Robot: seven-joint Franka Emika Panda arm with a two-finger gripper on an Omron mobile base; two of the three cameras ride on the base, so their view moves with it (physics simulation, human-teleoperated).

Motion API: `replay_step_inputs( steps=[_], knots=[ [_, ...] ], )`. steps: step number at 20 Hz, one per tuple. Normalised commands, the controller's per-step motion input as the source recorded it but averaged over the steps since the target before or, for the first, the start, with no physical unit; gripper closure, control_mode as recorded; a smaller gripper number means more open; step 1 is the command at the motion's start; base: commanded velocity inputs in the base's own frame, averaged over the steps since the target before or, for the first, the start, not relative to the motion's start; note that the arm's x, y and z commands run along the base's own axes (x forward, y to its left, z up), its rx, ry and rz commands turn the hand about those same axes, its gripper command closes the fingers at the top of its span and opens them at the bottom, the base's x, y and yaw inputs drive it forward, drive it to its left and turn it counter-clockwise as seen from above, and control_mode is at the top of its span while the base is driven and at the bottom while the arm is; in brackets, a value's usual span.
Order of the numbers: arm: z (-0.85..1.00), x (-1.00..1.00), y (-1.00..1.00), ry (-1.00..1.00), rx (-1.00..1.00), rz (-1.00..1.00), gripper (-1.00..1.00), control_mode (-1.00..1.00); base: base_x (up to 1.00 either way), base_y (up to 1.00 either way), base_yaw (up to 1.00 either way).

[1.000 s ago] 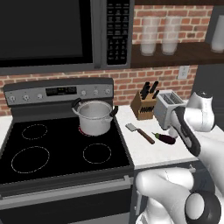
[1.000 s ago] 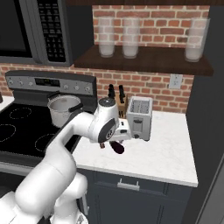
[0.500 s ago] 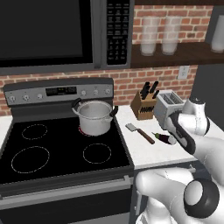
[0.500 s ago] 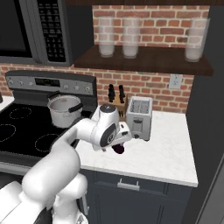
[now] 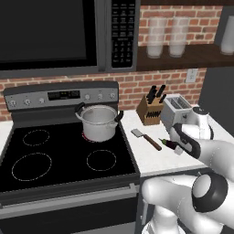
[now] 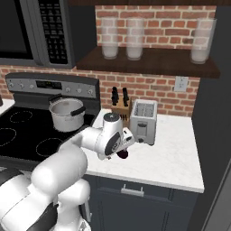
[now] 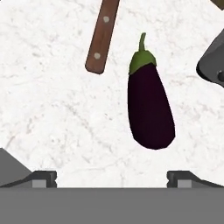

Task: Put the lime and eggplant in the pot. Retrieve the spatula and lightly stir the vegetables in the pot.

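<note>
While your claw (image 7: 112, 177) hangs over the counter (image 7: 52, 113) with fingers spread apart, gripping nothing, the eggplant (image 7: 148, 105) lies just ahead of it — spatula (image 7: 103, 35) handle beyond, pot (image 5: 98, 122) well off on the stove (image 5: 55, 155).

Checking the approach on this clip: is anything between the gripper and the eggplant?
Nothing visible. In the hand view the eggplant lies on bare counter ahead of the open fingertips; the spatula handle lies off to one side.
</note>
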Motion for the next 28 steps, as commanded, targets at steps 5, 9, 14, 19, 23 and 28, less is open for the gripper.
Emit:
replay_step_inputs(
  steps=[5, 9, 14, 19, 23, 28],
  knots=[
    [-0.23, 0.3, 0.0, 0.01, 0.0, 0.11, -1.0, -1.0, 0.0, 0.0, 0.0],
    [-0.31, 0.26, 0.0, 0.06, 0.0, 0.09, -1.0, -1.0, 0.0, 0.0, 0.0],
    [-0.28, 0.24, 0.0, 0.09, 0.0, 0.07, -1.0, -1.0, 0.0, 0.0, 0.0],
    [-0.13, 0.25, -0.07, 0.08, 0.0, 0.06, -1.0, -1.0, 0.0, 0.0, 0.0],
    [-0.21, 0.28, -0.05, 0.14, 0.0, 0.07, -1.0, -1.0, 0.0, 0.0, 0.0],
    [-0.46, 0.15, 0.05, 0.19, 0.0, 0.05, 1.0, -1.0, 0.0, 0.0, 0.0]
  ],
)
